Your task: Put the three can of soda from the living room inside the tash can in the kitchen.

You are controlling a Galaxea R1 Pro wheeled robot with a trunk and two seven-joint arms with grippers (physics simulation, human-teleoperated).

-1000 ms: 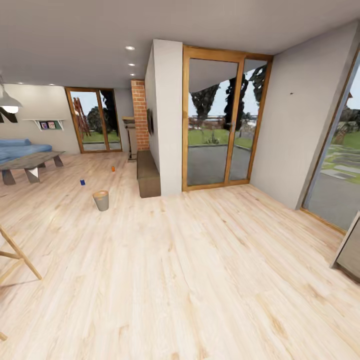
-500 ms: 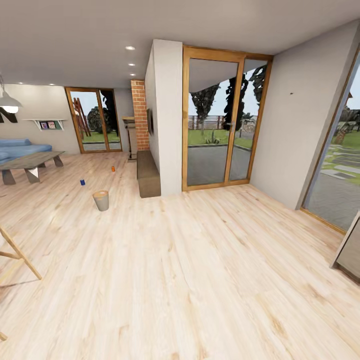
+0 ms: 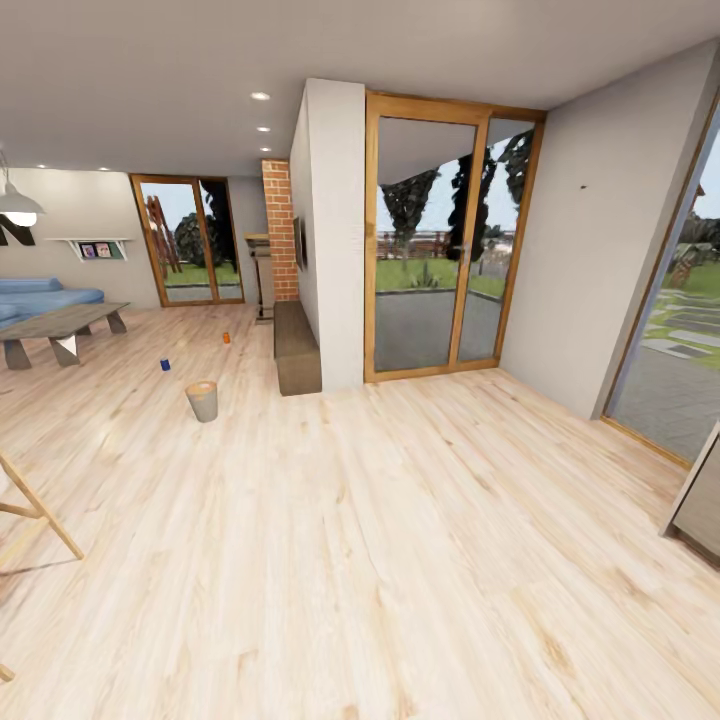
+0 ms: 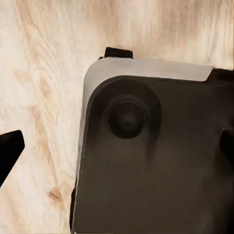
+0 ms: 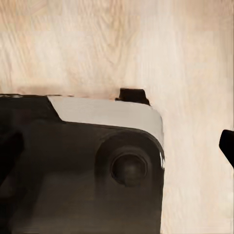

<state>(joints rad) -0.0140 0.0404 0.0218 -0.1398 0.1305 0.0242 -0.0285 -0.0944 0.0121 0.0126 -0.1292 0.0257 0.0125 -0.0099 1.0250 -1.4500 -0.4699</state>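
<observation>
The robot stands far from the cans and has to roll across the wood floor (image 3: 400,560) to them. A blue can (image 3: 165,365) and an orange can (image 3: 226,338) stand on the floor, well apart. The grey bin (image 3: 202,401) stands on the floor near the blue can.

To do this well, the robot should turn toward the cans and drive slowly. It should keep away from the wooden legs (image 3: 35,510) close by, and from the low table (image 3: 60,325) by the blue sofa (image 3: 45,297).

Both arms seem to point down. Each wrist camera looks at the robot's dark base (image 4: 156,165) and the floor. The left fingers (image 4: 9,148) sit far apart, so they are wide and hold nothing. One right finger (image 5: 227,144) peeks in at the edge, so I cannot tell how wide those are.
</observation>
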